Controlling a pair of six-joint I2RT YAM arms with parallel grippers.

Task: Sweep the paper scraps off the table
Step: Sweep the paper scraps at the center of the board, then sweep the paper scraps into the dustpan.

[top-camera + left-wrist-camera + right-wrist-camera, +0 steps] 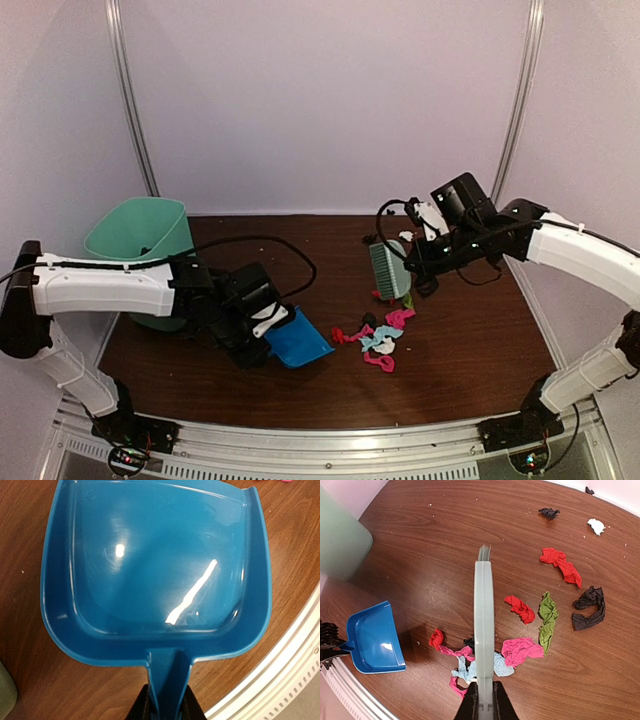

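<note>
Bin: a mint-green plastic bin (138, 235) stands at the far left corner of the dark reddish-brown wood-grain table (470, 350), well apart from the mess; probably where the sweepings end up.
Left gripper: the left gripper (167, 707) is pinched narrow on the handle of the blue plastic dustpan (155, 575).
Dustpan: it is empty and sits low by the near edge, with its open mouth turned toward the pile to receive scraps.
Scraps: the crumpled paper scraps (520, 650) in pink, red and cyan cluster between dustpan and brush. Green, black, white and more red ones lie scattered beyond, and all are on the table, none collected.
Brush: the pale green hand brush (483, 620) hangs over the pile's far side, seemingly placed to drag scraps toward the dustpan.
Right gripper: the right gripper (484, 705) is clamped tight on the brush handle.
</note>
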